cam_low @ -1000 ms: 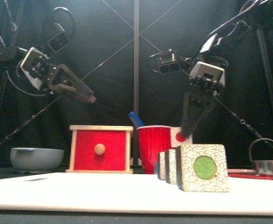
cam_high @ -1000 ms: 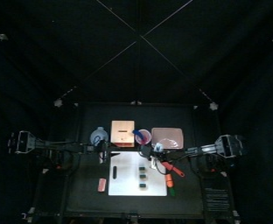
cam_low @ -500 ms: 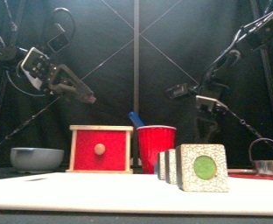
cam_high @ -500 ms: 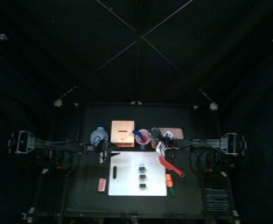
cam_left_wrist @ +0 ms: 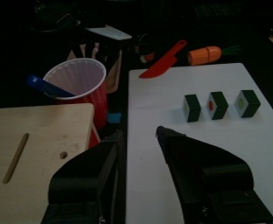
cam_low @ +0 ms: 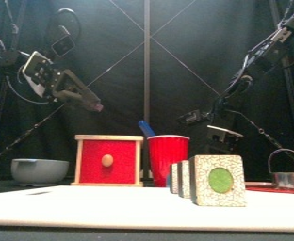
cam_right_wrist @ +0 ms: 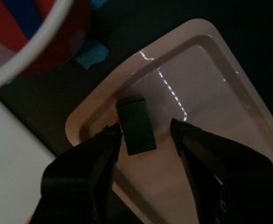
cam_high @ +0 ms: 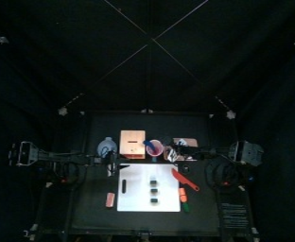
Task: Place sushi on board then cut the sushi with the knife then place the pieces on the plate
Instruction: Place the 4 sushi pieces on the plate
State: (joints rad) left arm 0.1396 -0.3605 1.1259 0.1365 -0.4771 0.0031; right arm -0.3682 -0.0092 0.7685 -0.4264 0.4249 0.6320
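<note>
Top view: the white cutting board (cam_high: 150, 176) lies at the middle of the tabletop (cam_high: 94, 213), with three sushi pieces (cam_high: 154, 195) in a short row on it. The red knife (cam_high: 184, 178) lies across the board's right edge. Behind the board, from left to right, stand the blue-grey bowl (cam_high: 106, 146), the pale wooden box (cam_high: 133, 144), the red cup (cam_high: 154, 148) and the pink tray (cam_high: 188, 142). The right arm comes in from the right, and its end effector hangs over the tray. In the right wrist view the right end effector (cam_right_wrist: 146, 128) has its jaws spread apart, gripping nothing, and one dark sushi piece (cam_right_wrist: 136, 125) lies flat on the tray's floor between them. The cup's rim and a corner of the board show at that view's edge. The left wrist view shows the left end effector (cam_left_wrist: 133, 138) open and empty above the board's edge just beside the wooden box. The cup with the blue knife (cam_left_wrist: 39, 85) in it stands near, and the three pieces stand side by side farther out on the board, apart from one another. Past the board lie the red knife and an orange toy food with a green end (cam_left_wrist: 203, 55). In the front view the left end effector hovers high above the box's red drawer front (cam_low: 108, 161). The nearest piece shows a green centre in a speckled white face. A round metal cutter (cam_low: 285, 175) stands at the far right.
</note>
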